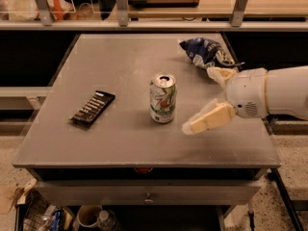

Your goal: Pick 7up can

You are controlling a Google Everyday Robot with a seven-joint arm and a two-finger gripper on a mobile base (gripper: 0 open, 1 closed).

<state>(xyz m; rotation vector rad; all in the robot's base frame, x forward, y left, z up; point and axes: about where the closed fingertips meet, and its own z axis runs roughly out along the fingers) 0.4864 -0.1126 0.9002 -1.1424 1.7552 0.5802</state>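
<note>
Near the middle of the table, the 7up can stands upright (green 7 and red spot showing). My gripper hovers just right of it, jaws spread wide, holding nothing.

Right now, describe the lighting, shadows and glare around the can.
Camera view: soft, even light on the grey table, no harsh glare; the white-and-green aluminium 7up can throws only a faint shadow at its base; the open gripper, right of the can, is brightly lit.
</note>
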